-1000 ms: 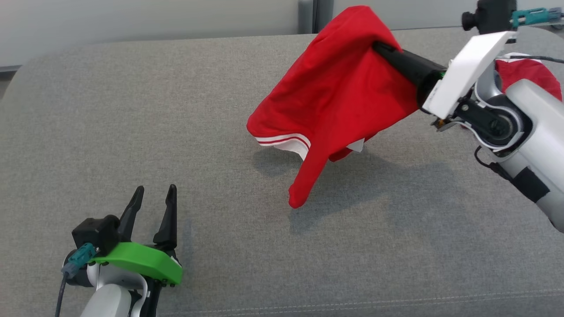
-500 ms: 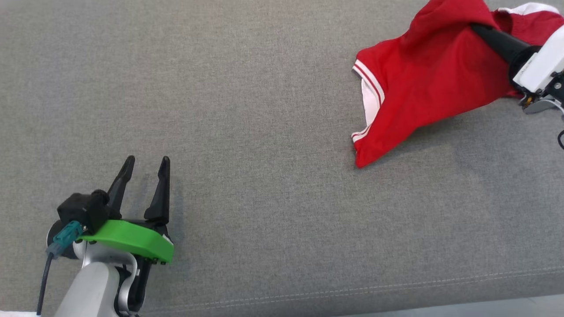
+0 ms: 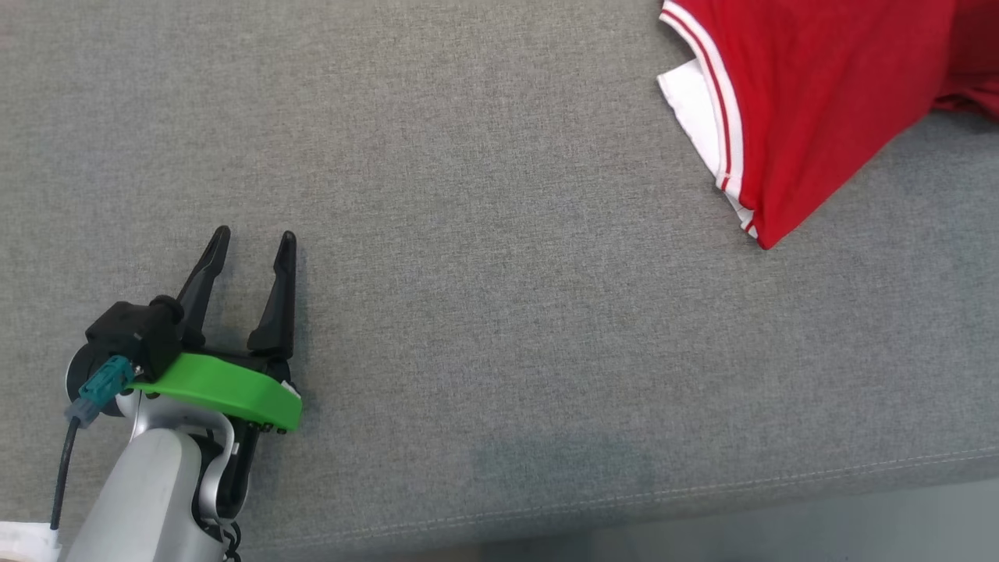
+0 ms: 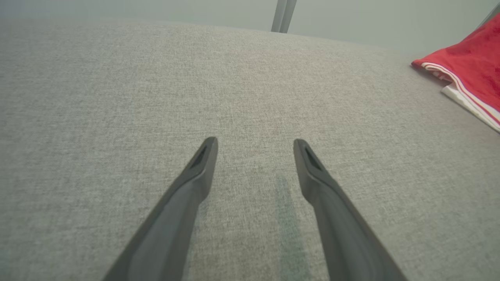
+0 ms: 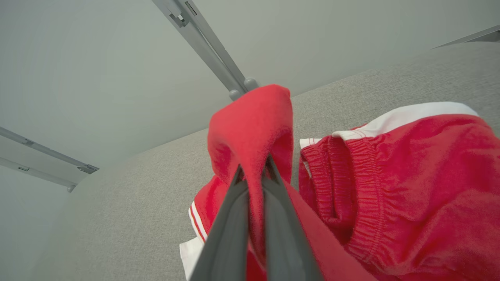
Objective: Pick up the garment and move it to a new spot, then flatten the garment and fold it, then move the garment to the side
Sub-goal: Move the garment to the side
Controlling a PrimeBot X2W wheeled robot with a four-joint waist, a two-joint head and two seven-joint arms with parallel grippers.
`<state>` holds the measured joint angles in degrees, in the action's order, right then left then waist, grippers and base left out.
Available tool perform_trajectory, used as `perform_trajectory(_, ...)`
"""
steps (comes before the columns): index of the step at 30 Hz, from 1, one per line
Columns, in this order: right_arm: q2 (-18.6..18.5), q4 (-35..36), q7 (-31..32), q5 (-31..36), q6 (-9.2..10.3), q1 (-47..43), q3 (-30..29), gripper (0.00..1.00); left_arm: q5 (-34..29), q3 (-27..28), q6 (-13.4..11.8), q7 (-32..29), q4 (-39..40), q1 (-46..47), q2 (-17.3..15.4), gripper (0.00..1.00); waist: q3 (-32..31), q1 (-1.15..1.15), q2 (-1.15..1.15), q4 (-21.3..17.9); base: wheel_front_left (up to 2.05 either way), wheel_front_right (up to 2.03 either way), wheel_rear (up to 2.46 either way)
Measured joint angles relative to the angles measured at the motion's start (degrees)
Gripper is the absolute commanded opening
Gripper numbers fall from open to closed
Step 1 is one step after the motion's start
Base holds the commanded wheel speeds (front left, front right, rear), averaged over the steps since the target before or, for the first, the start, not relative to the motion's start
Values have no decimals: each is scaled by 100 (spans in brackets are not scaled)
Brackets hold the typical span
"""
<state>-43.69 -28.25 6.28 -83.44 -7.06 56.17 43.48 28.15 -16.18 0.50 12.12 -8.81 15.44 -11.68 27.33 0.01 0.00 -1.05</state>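
Since a second ago our head camera has tipped downward, so the far wall has left its picture. Set against our left gripper (image 3: 254, 232), the garment (image 3: 819, 94) now sits much further right than when it hung over the middle of the surface.

Nearest to us, a stitched seam (image 3: 702, 490) runs along the near edge of the grey upholstered surface (image 3: 499, 234). Just beyond it, at the near left, our left gripper has its two dark fingers spread wide with nothing between them; the left wrist view shows bare grey weave in the gap. It is well apart from the garment.

Further off, at the far right, we see the red garment, its white-striped hem (image 3: 722, 117) turned toward the left and one red corner pointing toward the near edge. In the left wrist view the same hem lies at the right, on the surface.

In the right wrist view our right gripper (image 5: 254, 166) is clenched on a raised fold of the red cloth, pinched between its fingers. To the right of that fold the gathered elastic waistband (image 5: 351, 183) bunches up, touching the grey surface behind it.

Farthest of all stands a pale wall (image 5: 97, 78) with a grey metal rail (image 5: 203, 43) running across it
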Motion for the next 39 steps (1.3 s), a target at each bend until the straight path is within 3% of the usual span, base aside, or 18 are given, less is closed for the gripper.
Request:
perform_trajectory(19,-665,-988,-905,546,19,22,-291,0,-36,27,1,8,170,131,-31,100,428,0,0,55,0,0,0)
perform_trajectory(25,-564,-1378,-1292,966,350,98,-168,0,-68,47,4,57,198,173,-25,100,506,0,0,119,0,0,0)
perform_trajectory(26,-530,-1465,-1361,1033,404,93,-136,18,-69,31,25,60,193,192,-19,100,509,0,0,132,0,0,0)
perform_trajectory(27,-495,-1537,-1439,1076,450,89,-114,49,-69,13,52,60,191,214,-14,100,508,0,0,148,0,0,0)
perform_trajectory(28,-461,-1596,-1497,1088,475,88,-103,100,-70,5,52,62,192,227,-9,100,504,0,0,164,0,0,0)
perform_trajectory(35,-216,-1935,-1909,1536,823,89,82,100,-70,23,53,118,63,229,16,100,358,0,0,227,0,0,0)
perform_trajectory(39,-178,-2036,-1995,1793,918,91,163,100,-69,47,59,163,-23,229,93,100,187,0,0,238,0,0,0)
